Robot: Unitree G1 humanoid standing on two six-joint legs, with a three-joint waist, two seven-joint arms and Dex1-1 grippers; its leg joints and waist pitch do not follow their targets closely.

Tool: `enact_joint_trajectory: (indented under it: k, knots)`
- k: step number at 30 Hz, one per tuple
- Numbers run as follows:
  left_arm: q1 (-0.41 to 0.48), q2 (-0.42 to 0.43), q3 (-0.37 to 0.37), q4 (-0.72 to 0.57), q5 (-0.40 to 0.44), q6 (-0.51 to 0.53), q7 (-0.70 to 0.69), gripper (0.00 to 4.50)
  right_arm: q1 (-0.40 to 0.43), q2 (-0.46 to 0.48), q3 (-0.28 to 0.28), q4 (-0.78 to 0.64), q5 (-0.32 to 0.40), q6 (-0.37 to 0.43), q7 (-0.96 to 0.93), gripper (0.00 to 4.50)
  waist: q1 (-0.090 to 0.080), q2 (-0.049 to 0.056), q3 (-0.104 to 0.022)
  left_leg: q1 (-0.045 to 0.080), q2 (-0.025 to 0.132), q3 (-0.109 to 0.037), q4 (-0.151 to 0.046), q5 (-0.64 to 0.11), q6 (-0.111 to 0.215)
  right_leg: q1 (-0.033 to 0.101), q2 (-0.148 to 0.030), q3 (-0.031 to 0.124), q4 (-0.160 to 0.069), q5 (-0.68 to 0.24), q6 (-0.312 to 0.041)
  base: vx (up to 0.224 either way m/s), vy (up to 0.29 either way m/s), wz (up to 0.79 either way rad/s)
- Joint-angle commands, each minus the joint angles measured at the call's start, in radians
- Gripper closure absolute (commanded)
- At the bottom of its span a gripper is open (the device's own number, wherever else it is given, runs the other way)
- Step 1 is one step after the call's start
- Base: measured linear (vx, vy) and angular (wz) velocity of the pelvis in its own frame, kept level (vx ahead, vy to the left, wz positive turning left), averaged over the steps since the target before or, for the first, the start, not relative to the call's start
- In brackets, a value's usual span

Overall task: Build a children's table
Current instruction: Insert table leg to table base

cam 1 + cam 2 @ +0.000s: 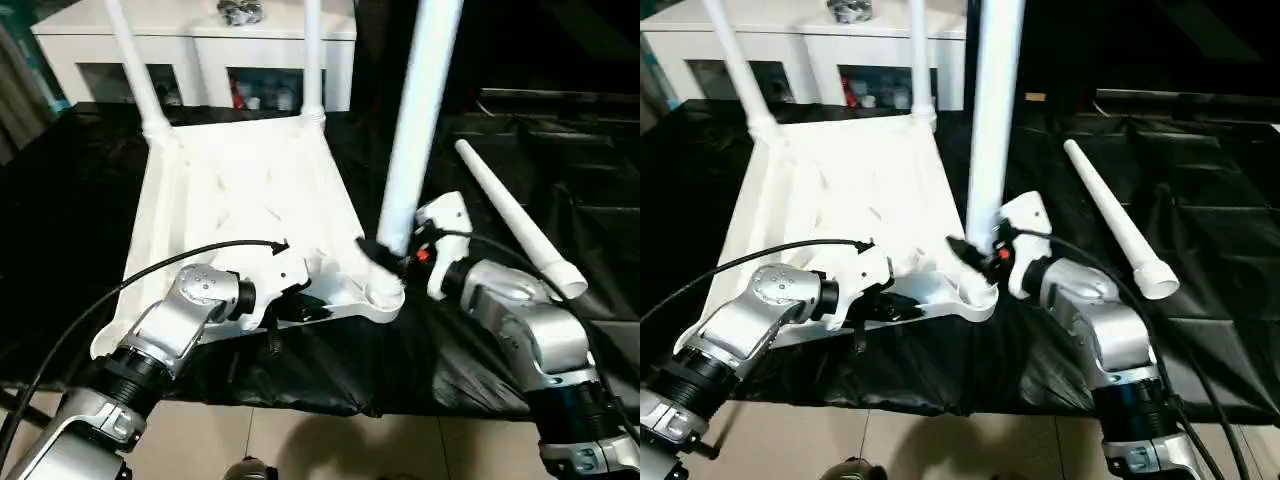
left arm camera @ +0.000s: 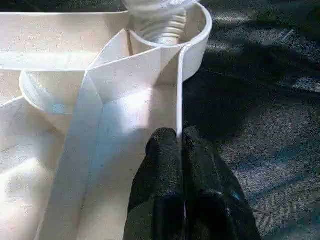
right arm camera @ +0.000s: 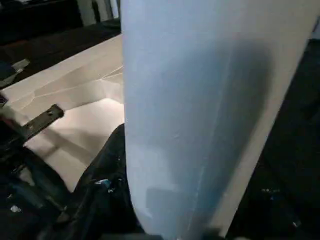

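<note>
Children's table (image 1: 240,200) is lying inverted while the right claw (image 1: 385,255), closed on the third leg (image 1: 415,120), is seating its thread in the corner socket (image 2: 170,30); the left claw (image 2: 175,150), pinched shut on the rim (image 2: 179,100), should be bracing it, leg kept vertical.

tabletop (image 1: 240,200): 1 | legs standing in its corners: 3 (image 1: 135,70) (image 1: 313,55) (image 1: 415,130) | loose leg (image 1: 515,220) on the black cloth (image 1: 600,180): 1 | white cabinet (image 1: 200,45): 1 | grippers: 2, left gripper (image 1: 300,305), right gripper (image 1: 385,258)
</note>
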Motion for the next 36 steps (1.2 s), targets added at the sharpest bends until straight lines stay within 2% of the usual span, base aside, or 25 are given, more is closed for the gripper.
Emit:
enact_joint_trajectory:
  k: [1,6,11,13,15,16,20,21,25,26,27,28,29,31,32,33,34,35,36]
  knots:
    - [0.005,0.013,-0.003,0.0,0.01,0.007,-0.011,4.5,-0.011,-0.003,0.006,0.021,0.012,-0.001,0.022,2.6,0.002,0.002,-0.073,0.025,0.037,-0.022,-0.082,-0.369,-0.04,0.039,-0.065,0.051,-0.088,-0.39,-0.152,0.0,0.0,0.0]
    - [0.018,0.023,-0.012,-0.01,0.023,0.008,-0.026,4.5,-0.003,-0.023,0.02,0.05,-0.007,-0.013,0.042,2.6,0.003,0.0,-0.073,0.023,0.037,-0.021,-0.082,-0.352,-0.035,0.041,-0.066,0.052,-0.086,-0.386,-0.153,0.0,0.0,0.0]
    - [0.022,0.024,-0.011,-0.013,0.027,0.005,-0.036,4.5,0.005,-0.03,0.016,0.074,-0.014,-0.03,0.054,2.6,0.002,0.0,-0.072,0.026,0.038,-0.021,-0.082,-0.364,-0.037,0.039,-0.066,0.052,-0.089,-0.403,-0.15,0.0,0.0,0.0]
    - [0.023,0.021,-0.01,-0.016,0.022,0.007,-0.044,4.5,-0.007,-0.019,0.016,0.135,-0.023,-0.061,0.058,2.6,0.001,0.005,-0.073,0.025,0.038,-0.021,-0.081,-0.369,-0.039,0.038,-0.066,0.051,-0.09,-0.4,-0.153,0.0,0.0,0.0]
    - [0.021,0.018,-0.007,-0.019,0.015,0.019,-0.051,4.5,-0.017,-0.011,0.018,0.168,-0.027,-0.077,0.058,2.6,0.001,0.003,-0.071,0.026,0.037,-0.022,-0.081,-0.378,-0.038,0.038,-0.065,0.05,-0.09,-0.406,-0.155,0.0,0.0,0.0]
    - [0.02,0.018,-0.008,-0.019,0.016,0.018,-0.053,4.5,-0.021,-0.006,0.018,0.184,-0.029,-0.084,0.061,2.6,-0.001,0.006,-0.07,0.026,0.036,-0.022,-0.082,-0.39,-0.039,0.038,-0.065,0.049,-0.092,-0.417,-0.155,0.0,0.0,0.0]
    - [0.011,0.009,0.002,-0.01,0.02,0.018,-0.042,4.5,-0.021,0.01,0.006,0.238,-0.019,-0.112,0.074,2.6,-0.008,0.003,-0.067,0.029,0.036,-0.026,-0.082,-0.423,-0.041,0.037,-0.067,0.047,-0.099,-0.477,-0.142,0.0,0.0,0.0]
    - [0.008,0.007,0.007,-0.006,0.019,0.019,-0.037,4.5,-0.016,0.015,-0.003,0.244,-0.011,-0.117,0.076,2.6,-0.008,0.0,-0.067,0.03,0.036,-0.026,-0.082,-0.423,-0.04,0.037,-0.067,0.046,-0.1,-0.484,-0.139,0.0,0.0,0.0]
    - [0.005,0.006,0.017,-0.002,0.017,0.019,-0.028,4.5,0.014,0.028,-0.037,0.267,0.02,-0.15,0.081,2.6,-0.006,0.005,-0.068,0.031,0.038,-0.027,-0.083,-0.427,-0.038,0.035,-0.068,0.047,-0.102,-0.485,-0.135,0.0,0.0,0.0]
    - [0.005,0.006,0.02,-0.003,0.016,0.02,-0.027,4.5,0.021,0.033,-0.048,0.276,0.027,-0.161,0.08,2.6,-0.005,0.011,-0.069,0.031,0.038,-0.028,-0.083,-0.431,-0.039,0.035,-0.067,0.047,-0.099,-0.471,-0.141,0.0,0.0,0.0]
    - [0.005,0.005,0.022,-0.004,0.014,0.022,-0.025,4.5,0.027,0.036,-0.057,0.284,0.033,-0.171,0.079,2.6,-0.006,0.009,-0.069,0.03,0.038,-0.027,-0.084,-0.433,-0.039,0.035,-0.066,0.047,-0.1,-0.463,-0.144,0.0,0.0,0.0]
    - [0.006,0.005,0.024,-0.005,0.013,0.023,-0.024,4.5,0.035,0.042,-0.068,0.296,0.037,-0.186,0.075,2.6,-0.006,0.014,-0.07,0.032,0.039,-0.027,-0.085,-0.444,-0.042,0.033,-0.066,0.047,-0.1,-0.451,-0.151,0.0,0.0,0.0]
    - [0.006,0.005,0.029,-0.006,0.012,0.024,-0.024,4.5,0.047,0.051,-0.082,0.314,0.041,-0.217,0.069,2.6,-0.004,0.026,-0.07,0.032,0.038,-0.029,-0.084,-0.457,-0.045,0.034,-0.067,0.047,-0.097,-0.441,-0.158,0.0,0.0,0.0]
    - [0.005,0.006,0.033,-0.006,0.012,0.024,-0.026,4.5,0.057,0.059,-0.091,0.325,0.041,-0.243,0.066,2.6,-0.005,0.025,-0.071,0.031,0.037,-0.029,-0.085,-0.463,-0.044,0.037,-0.066,0.046,-0.097,-0.432,-0.163,0.0,0.0,0.0]
    - [0.005,0.006,0.036,-0.007,0.011,0.025,-0.025,4.5,0.066,0.063,-0.096,0.325,0.043,-0.255,0.065,2.61,-0.007,0.019,-0.07,0.028,0.035,-0.028,-0.086,-0.455,-0.038,0.039,-0.065,0.045,-0.098,-0.433,-0.162,0.0,0.0,0.0]
    - [0.005,0.006,0.039,-0.008,0.011,0.025,-0.024,4.5,0.072,0.066,-0.097,0.324,0.043,-0.267,0.063,2.61,-0.005,0.028,-0.07,0.03,0.035,-0.029,-0.086,-0.46,-0.038,0.037,-0.065,0.045,-0.097,-0.442,-0.161,0.0,0.0,0.0]
    - [0.005,0.005,0.041,-0.008,0.01,0.026,-0.024,4.5,0.077,0.067,-0.097,0.324,0.043,-0.277,0.061,2.61,-0.007,0.024,-0.07,0.03,0.035,-0.028,-0.085,-0.46,-0.035,0.037,-0.065,0.045,-0.1,-0.453,-0.157,0.0,0.0,0.0]
    - [0.004,0.004,0.044,-0.008,0.01,0.026,-0.018,4.5,0.093,0.07,-0.093,0.322,0.035,-0.306,0.059,2.61,-0.005,0.03,-0.071,0.03,0.035,-0.029,-0.085,-0.456,-0.033,0.037,-0.066,0.045,-0.099,-0.46,-0.156,0.0,0.0,0.0]
    - [0.002,0.002,0.047,-0.006,0.012,0.024,-0.011,4.5,0.107,0.073,-0.089,0.323,0.023,-0.339,0.052,2.61,-0.005,0.028,-0.072,0.03,0.036,-0.028,-0.085,-0.453,-0.032,0.037,-0.066,0.046,-0.101,-0.457,-0.155,0.0,0.0,0.0]
